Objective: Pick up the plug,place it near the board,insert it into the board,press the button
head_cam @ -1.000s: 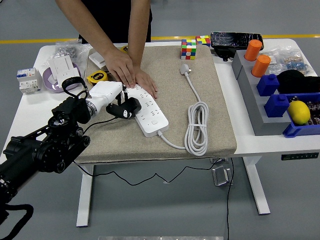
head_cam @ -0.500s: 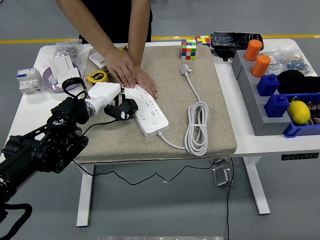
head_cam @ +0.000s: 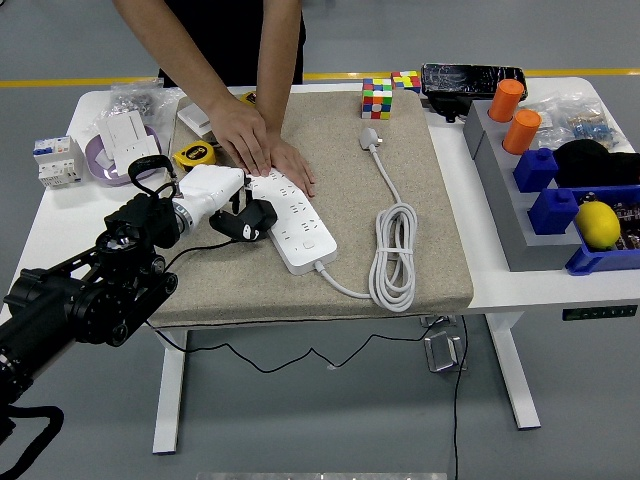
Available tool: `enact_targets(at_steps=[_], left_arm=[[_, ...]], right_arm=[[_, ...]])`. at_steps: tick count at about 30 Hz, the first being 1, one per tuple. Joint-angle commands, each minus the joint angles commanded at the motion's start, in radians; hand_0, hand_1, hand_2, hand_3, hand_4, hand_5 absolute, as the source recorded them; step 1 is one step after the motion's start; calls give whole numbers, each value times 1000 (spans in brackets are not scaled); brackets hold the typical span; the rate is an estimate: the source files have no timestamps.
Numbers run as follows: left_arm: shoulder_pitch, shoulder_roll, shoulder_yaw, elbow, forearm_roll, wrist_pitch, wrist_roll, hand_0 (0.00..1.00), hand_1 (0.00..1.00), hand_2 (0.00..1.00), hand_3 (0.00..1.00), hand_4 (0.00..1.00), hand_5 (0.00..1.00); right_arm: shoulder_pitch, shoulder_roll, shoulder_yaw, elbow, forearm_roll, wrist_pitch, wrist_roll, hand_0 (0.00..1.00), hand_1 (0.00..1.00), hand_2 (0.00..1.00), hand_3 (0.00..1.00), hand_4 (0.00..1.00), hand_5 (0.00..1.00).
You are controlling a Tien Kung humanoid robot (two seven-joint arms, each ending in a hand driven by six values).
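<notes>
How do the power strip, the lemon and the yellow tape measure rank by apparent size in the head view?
1. Power strip, clearly largest, though hands partly cover it.
2. Lemon.
3. Tape measure, slightly smaller-looking than the lemon; this order is unsure.

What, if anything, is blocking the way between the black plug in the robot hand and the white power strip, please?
Nothing visible blocks it. The left robot hand holds the black plug right beside the power strip. The person's hands press on the strip's far end, leaving the nearer sockets uncovered.

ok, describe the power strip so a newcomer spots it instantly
Find the beige mat covering the table's middle. On its left half lies the white power strip, angled, with a person's hands pressing its far end. It is the only long white bar with socket holes, its cord coiled to its right.
</notes>
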Motion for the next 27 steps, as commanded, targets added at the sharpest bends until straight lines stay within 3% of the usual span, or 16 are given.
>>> enact_targets(at_steps=[3,4,9,10,15,16,21,22,27], left_arm=[[-1,0,2,0,-2,3,0,521,555,406,390,567,165],[-1,0,2,1,-3,3,-1,522,577,491,530,636,197],[-1,1,2,3,-10,-1,-3,522,577,491,530,636,197],[-1,1,1,3,-11,-3,-3,576,719,636,595,844,289],[-1,2,3,5,-11,-12,-3,576,719,636,595,844,289],[-1,2,2,6,-10,-13,-3,652,773,738,643,897,290],[1,5,1,5,-4,-21,-5,652,773,738,643,897,290],[1,6,1,4,-3,-22,-5,679,789,754,704,963,301],[2,12,-4,4,-1,-42,-5,679,789,754,704,963,301]], right_arm=[[0,0,-1,0,2,0,1,950,902,834,838,998,985],[0,0,-1,0,2,0,2,945,902,833,835,998,987],[-1,-1,-2,0,5,0,4,945,902,833,835,998,987],[-1,-1,-2,-1,5,0,4,946,902,833,836,998,992],[0,-2,-3,-1,8,1,6,946,902,833,836,998,992],[0,-2,-3,-1,9,1,6,943,902,834,835,998,995],[-1,-3,-4,-1,11,2,7,943,902,834,835,998,995],[-2,-3,-3,-1,11,2,7,944,903,833,836,998,998],[-2,-2,-1,-1,10,2,7,944,903,833,836,998,998]])
